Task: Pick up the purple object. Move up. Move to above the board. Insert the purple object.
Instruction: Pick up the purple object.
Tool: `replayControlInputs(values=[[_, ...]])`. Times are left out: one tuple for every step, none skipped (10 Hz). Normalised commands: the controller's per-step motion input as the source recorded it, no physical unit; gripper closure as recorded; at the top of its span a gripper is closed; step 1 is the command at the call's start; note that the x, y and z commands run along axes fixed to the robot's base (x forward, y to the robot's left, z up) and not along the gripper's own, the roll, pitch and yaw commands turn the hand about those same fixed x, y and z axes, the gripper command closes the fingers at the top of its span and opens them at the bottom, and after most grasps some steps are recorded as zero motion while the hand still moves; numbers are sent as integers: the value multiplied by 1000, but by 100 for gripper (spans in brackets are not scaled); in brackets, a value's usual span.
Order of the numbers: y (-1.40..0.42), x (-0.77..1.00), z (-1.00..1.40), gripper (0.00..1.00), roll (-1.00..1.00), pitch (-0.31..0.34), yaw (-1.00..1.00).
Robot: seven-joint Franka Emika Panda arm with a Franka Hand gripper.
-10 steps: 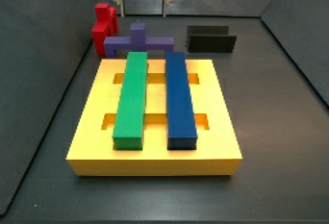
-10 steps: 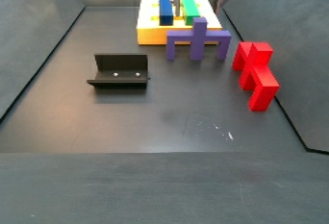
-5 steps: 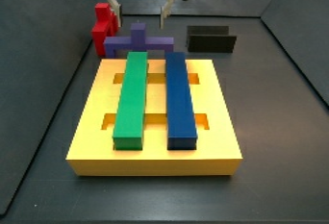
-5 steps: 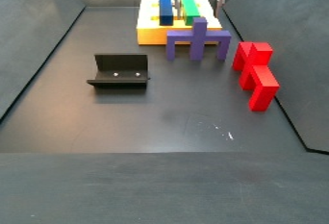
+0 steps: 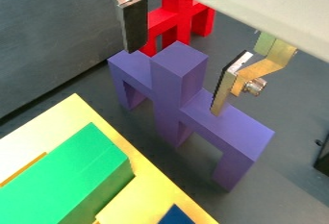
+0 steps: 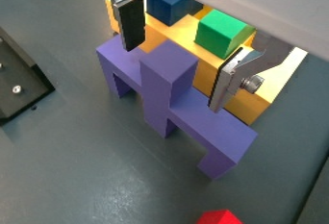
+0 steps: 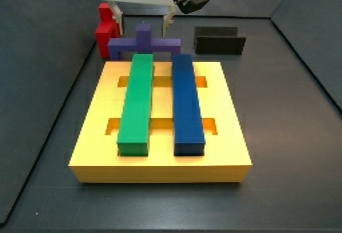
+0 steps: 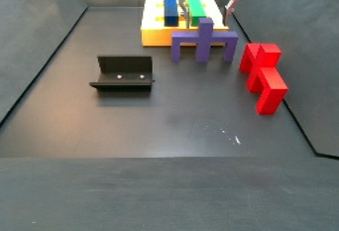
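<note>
Purple object (image 5: pixel 180 112): matte cross, raised centre, legs down, beside the board (image 7: pixel 94 137).
Gripper (image 5: pixel 180 69): open, straddling its centre, gripping nothing.

Purple object (image 5: pixel 180 103), yellow board (image 7: pixel 100 142), silver-fingered hand (image 5: pixel 180 60) above.

Opposite side views from board (image 7: pixel 160 155) end and fixture (image 8: pixel 122 74) end, wrist views close above fingers (image 5: pixel 240 79).

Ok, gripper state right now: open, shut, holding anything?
Gripper: open, fingers on either side of the purple object's raised centre, not yet closed on it, holding nothing.
</note>
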Motion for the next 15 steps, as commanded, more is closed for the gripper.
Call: replayControlInputs(values=[[189,-97,-111,0,180,0,0],[149,-43,-94,0,170,0,0],[0,0,-29,0,144,6,0],[-177,0,0,0,173,13,0],[-211,0,0,0,183,10,0],[-123,0,-6,0,184,0,0],[0,-51,-103,0,201,0,0],[31,-17,-40,0,156,0,0],[9,0,0,0,149,11,0],[37,0,0,0,117,19,-3],[86,0,0,0,87,20,-29],[111,0,-6,0,90,24,-34],[103,0,-3,0,77,31,-17],[0,0,0,0,84,26,0],[0,0,-17,0,83,16,0]])
